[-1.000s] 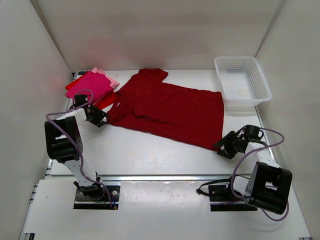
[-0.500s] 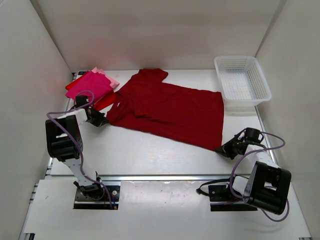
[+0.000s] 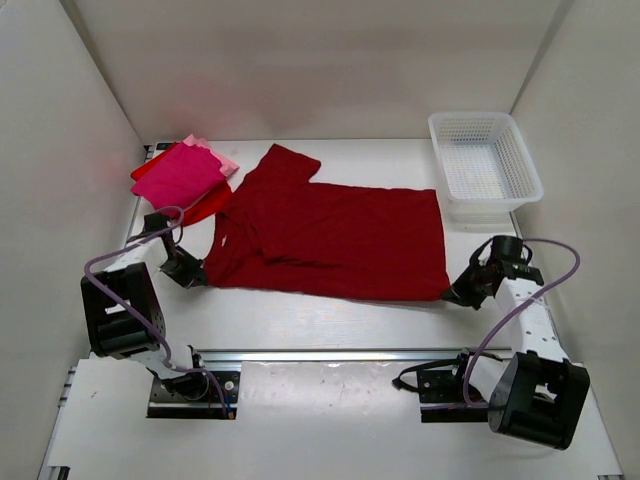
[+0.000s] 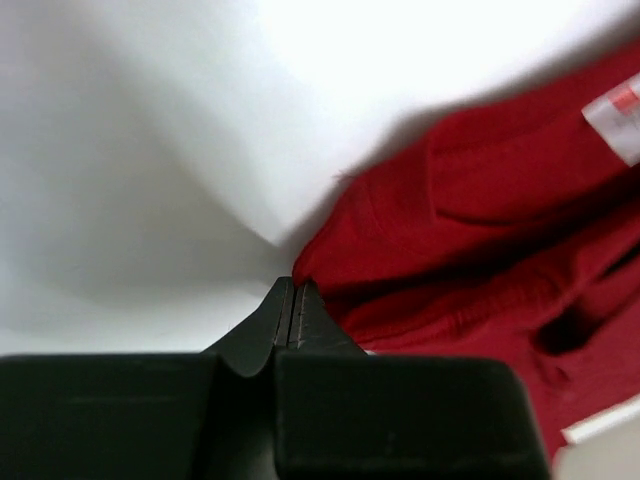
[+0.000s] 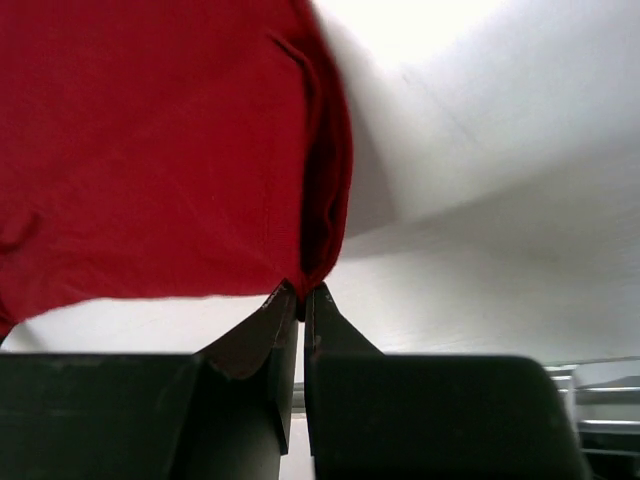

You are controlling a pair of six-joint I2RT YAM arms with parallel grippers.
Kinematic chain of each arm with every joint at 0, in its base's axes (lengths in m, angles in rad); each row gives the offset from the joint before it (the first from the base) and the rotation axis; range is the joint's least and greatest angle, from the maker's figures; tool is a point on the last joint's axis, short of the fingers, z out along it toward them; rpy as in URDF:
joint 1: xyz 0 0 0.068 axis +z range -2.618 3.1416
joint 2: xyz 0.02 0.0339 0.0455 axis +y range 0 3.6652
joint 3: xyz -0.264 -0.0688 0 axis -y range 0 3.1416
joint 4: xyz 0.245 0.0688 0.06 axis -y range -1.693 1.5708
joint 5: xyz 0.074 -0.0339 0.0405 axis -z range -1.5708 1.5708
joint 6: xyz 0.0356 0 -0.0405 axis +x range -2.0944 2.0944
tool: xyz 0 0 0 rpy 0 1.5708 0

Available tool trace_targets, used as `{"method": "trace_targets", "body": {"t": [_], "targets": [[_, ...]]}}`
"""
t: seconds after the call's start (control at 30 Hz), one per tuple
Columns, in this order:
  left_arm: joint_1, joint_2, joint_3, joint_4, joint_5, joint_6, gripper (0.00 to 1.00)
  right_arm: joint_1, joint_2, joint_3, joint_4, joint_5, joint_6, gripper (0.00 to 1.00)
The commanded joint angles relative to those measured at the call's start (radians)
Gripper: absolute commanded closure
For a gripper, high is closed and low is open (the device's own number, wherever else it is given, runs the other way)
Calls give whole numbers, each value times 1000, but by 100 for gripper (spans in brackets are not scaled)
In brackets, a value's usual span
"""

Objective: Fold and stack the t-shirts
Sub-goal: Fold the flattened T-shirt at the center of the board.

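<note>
White table [image 3: 330,320], from above: the dark red shirt [image 3: 330,235] now lies squarer and nearer the front edge, beside the folded stack [image 3: 180,175], its near corners freshly clamped. Left wrist view: the left gripper [image 4: 293,290] pinches the collar-end corner. Right wrist view: the right gripper [image 5: 300,292] grips the hem corner, helping drag the shirt toward the front edge.

White lattice basket [image 3: 484,165]; dark red t-shirt [image 3: 340,235]; magenta t-shirt [image 3: 180,175]; pink t-shirt [image 3: 229,161]; bright red t-shirt [image 3: 205,207]
</note>
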Motion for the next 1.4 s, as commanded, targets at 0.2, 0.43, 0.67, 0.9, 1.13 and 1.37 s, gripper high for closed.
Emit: {"method": "trace_targets", "body": {"t": [0.2, 0.43, 0.67, 0.9, 1.13, 1.37], "targets": [[32, -88, 42, -276, -113, 151, 100, -82, 10, 103, -114, 21, -202, 100], [69, -114, 22, -415, -213, 226, 96, -47, -16, 117, -203, 65, -179, 100], [50, -94, 69, -463, -199, 223, 23, -10, -33, 127, -222, 92, -161, 79], [-16, -39, 314, -518, -245, 195, 6, 53, 50, 319, -237, 118, -173, 47], [-268, -42, 436, -504, -290, 246, 100, 157, 128, 393, -90, -77, -138, 95], [-481, -147, 148, -415, -47, 191, 100, 471, 197, 364, 139, -195, -9, 100]]}}
